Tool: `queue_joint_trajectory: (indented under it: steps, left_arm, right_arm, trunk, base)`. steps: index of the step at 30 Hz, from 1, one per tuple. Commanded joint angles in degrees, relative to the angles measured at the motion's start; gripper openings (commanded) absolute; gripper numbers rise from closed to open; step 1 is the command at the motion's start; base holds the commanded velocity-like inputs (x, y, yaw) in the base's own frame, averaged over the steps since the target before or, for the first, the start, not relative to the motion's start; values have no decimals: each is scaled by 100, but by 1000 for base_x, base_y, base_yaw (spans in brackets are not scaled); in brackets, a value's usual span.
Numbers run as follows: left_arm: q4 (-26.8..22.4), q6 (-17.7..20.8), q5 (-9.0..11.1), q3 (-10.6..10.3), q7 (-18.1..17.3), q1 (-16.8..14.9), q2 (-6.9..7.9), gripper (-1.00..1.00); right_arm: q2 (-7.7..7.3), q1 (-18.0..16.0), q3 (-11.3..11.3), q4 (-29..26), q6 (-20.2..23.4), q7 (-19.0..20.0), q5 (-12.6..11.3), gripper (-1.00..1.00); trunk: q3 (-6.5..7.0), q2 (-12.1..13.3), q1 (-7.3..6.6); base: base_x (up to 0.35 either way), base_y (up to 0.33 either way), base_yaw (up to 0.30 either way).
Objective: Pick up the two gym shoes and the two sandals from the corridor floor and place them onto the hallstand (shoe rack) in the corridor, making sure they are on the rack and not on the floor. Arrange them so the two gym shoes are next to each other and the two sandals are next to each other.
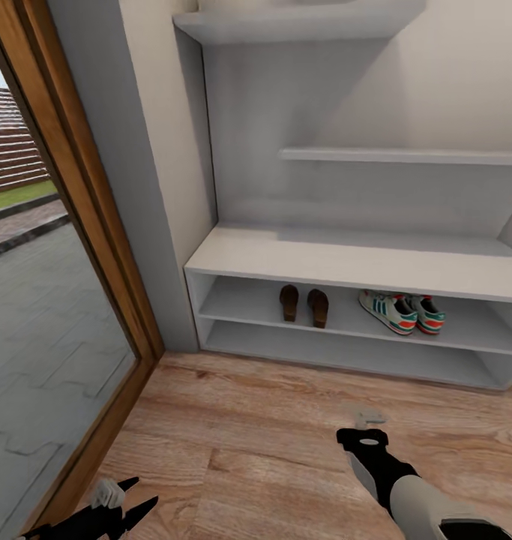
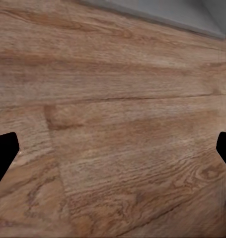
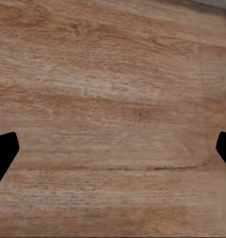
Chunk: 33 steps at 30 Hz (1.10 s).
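Both arms hang low over the wood-plank floor (image 1: pixel 270 420), in front of the hallstand (image 1: pixel 360 262). The left gripper (image 1: pixel 109 514) points down with its black jaws spread wide and holding nothing. The right gripper (image 3: pixel 113 148) also has its jaws wide apart and empty above the grainy brown boards. On the upper shelf of the smooth grey hallstand, the two brown sandals (image 1: pixel 303 303) sit side by side. Just beside them sit the two gym shoes (image 1: pixel 402 311), white with green stripes.
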<state>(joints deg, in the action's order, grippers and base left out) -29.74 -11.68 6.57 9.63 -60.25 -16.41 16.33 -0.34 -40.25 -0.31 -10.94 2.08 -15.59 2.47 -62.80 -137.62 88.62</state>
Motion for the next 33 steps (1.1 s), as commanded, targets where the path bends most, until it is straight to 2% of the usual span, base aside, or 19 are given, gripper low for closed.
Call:
queue_joint_trajectory:
  steps: [1, 7, 19, 20, 25, 33]
  left_arm:
    - [7, -36, 3, 10, 39, -2, 1, 100]
    - [42, -36, 8, 25, 613, 8, 2, 100]
    - [94, -39, 8, -4, 1581, 34, 2, 100]
    - [182, -44, 17, 4, 1806, 33, 7, 100]
    - [409, -147, 42, 17, 2168, 33, 10, 100]
    - [647, -411, 64, 22, 2911, 33, -15, 100]
  right_arm:
    - [-40, 3, 2, 107, -89, -10, 25, 100]
    - [-255, 203, 9, 779, -1120, 8, 35, 100]
    - [-313, 1015, 20, 933, -2547, 12, 38, 100]
    - [-315, 1217, 21, 940, -2926, 14, 39, 100]
    - [-317, 1465, 22, 944, -3438, 13, 39, 100]
    - [-317, 1746, 22, 945, -3880, 12, 33, 100]
  trunk:
    - [17, 40, -24]
    - [144, 280, -156]
    - [401, 762, -419]
    - [423, 802, -441]
    - [530, 1002, -551]
    - [705, 1323, -727]
  base:
    - [0, 0, -217]
    - [0, 0, -247]
    - [0, 0, -272]
    - [0, 0, -277]
    - [0, 0, -277]
    - [0, 0, -277]
